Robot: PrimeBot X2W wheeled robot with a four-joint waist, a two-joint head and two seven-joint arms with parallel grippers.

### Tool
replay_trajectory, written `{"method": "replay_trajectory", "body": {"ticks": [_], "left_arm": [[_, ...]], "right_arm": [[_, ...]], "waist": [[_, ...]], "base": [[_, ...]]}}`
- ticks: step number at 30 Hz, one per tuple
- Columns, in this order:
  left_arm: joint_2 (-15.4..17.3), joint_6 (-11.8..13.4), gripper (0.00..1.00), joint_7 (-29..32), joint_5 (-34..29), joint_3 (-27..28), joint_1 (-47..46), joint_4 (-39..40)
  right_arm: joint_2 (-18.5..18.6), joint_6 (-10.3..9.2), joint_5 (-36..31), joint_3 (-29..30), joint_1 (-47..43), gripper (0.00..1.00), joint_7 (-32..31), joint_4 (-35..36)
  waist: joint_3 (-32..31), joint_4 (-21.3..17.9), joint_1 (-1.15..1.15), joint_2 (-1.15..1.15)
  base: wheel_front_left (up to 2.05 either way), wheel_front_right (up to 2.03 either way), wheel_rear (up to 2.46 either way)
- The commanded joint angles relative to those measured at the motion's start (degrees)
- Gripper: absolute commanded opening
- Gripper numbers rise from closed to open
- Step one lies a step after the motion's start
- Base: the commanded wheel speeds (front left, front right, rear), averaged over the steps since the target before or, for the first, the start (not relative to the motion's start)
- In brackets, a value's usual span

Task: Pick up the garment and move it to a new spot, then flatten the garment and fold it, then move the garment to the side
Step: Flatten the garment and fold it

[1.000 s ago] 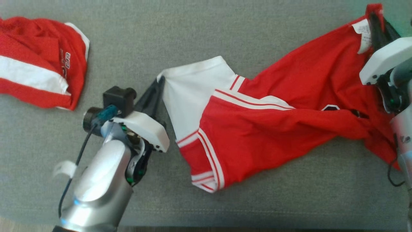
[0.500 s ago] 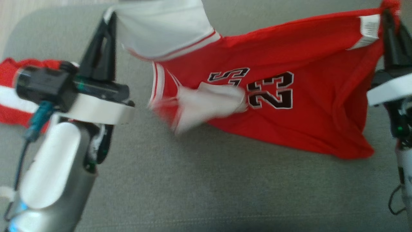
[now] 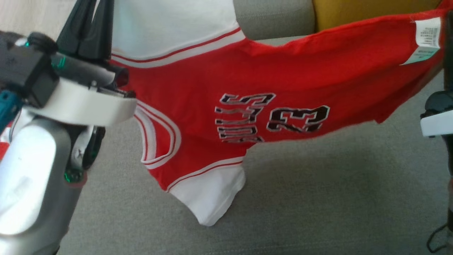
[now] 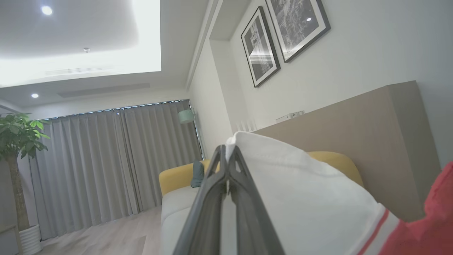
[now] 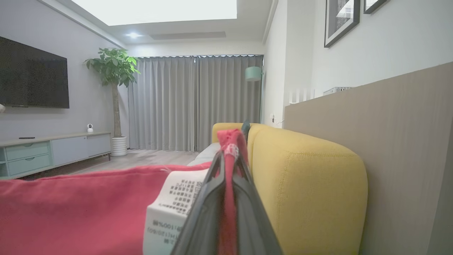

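Observation:
The garment [image 3: 283, 74] is a red jersey with white sleeves and black lettering. It hangs stretched in the air between both grippers, above the grey sofa seat [image 3: 318, 198]. My left gripper [image 3: 88, 32] is at the upper left, shut on a white sleeve [image 4: 300, 198]; in the left wrist view the left gripper [image 4: 226, 156] pinches the cloth's edge. My right gripper [image 3: 448, 39] stands at the far right edge, shut on the red hem beside a white care label [image 3: 426, 35]. The right wrist view shows red fabric [image 5: 70, 209] squeezed between the right gripper's [image 5: 230, 156] fingers. The lower sleeve [image 3: 212, 198] dangles free.
A yellow cushion [image 3: 371, 14] and the grey backrest [image 3: 272, 17] lie behind the garment. A sliver of another red cloth [image 3: 3, 150] shows at the far left behind my left arm. Pale wooden floor [image 3: 32, 14] lies beyond the sofa's left end.
Both grippers have raised the garment off the seat, and it has unfurled to hang spread between them with the lettering showing. The head camera has tilted up as well.

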State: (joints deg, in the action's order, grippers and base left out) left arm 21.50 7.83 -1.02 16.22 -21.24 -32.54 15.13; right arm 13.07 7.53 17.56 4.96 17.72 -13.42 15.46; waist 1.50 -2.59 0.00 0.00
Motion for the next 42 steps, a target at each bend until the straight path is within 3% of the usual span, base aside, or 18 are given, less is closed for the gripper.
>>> {"method": "replay_trajectory", "body": {"ticks": [1,9,14,19,23,24,28,31,35,42], "left_arm": [[2.17,-0.04,0.0,1.03,0.18,2.81,-4.02,1.45],[-0.36,-2.9,0.0,0.68,3.4,1.29,-9.06,-7.78],[-3.65,-6.35,0.0,-2.47,4.93,-0.12,-16.7,-21.51],[-6.33,-9.03,0.0,-7.79,5.23,-0.01,-26.55,-37.59],[-7.82,-9.58,0.0,-12.04,4.05,0.4,-34.88,-48.77],[-7.82,-9.58,0.0,-12.04,4.05,0.4,-34.88,-48.77],[-8.28,-9.31,0.0,-13.74,2.18,1.14,-41.97,-56.06],[-8.53,-8.67,0.0,-13.93,0.61,2.43,-46.2,-56.89],[-10.48,-8.94,0.0,-13.96,-0.52,3.6,-48.45,-57.48],[-14.29,-10.42,0.0,-13.97,0.43,4.57,-47.14,-66.77]], "right_arm": [[-0.21,-0.04,0.04,-0.57,0.45,0.0,-0.99,2.68],[-0.78,-0.04,1.64,-1.8,3.43,0.0,-1.26,-0.25],[-0.66,-0.04,2.94,-3.79,10.01,0.0,1.3,-7.64],[-1.4,-0.04,4.57,-7.31,20.92,0.0,6.69,-19.44],[-2.79,-0.04,5.9,-10.76,30.61,0.0,12.64,-30.37],[-2.79,-0.04,5.9,-10.76,30.61,0.0,12.64,-30.37],[-4.79,-0.04,7.54,-14.29,39.82,0.0,19.55,-41.34],[-6.13,-0.04,9.43,-16.63,45.9,0.0,24.42,-48.71],[-6.18,-0.04,10.54,-21.54,52.11,0.0,27.07,-56.64],[-5.81,-0.04,13.03,-28.96,56.99,0.0,28.21,-68.23]], "waist": [[-0.56,-0.28,0.0,0.0],[1.01,-0.04,0.0,0.0],[3.65,0.09,0.0,0.0],[5.6,-0.72,0.0,0.0],[6.25,-1.43,0.0,0.0],[6.25,-1.43,0.0,0.0],[5.95,-2.54,0.0,0.0],[6.31,-2.95,0.0,0.0],[8.73,-2.04,0.0,0.0],[14.47,0.56,0.0,0.0]], "base": [[0.0,0.0,0.0],[0.0,0.0,0.0],[0.0,0.0,0.0],[0.0,0.0,0.0],[0.0,0.0,0.0],[0.0,0.0,0.0],[0.0,0.0,0.0],[0.0,0.0,0.0],[0.0,0.0,0.0],[0.0,0.0,0.0]]}}
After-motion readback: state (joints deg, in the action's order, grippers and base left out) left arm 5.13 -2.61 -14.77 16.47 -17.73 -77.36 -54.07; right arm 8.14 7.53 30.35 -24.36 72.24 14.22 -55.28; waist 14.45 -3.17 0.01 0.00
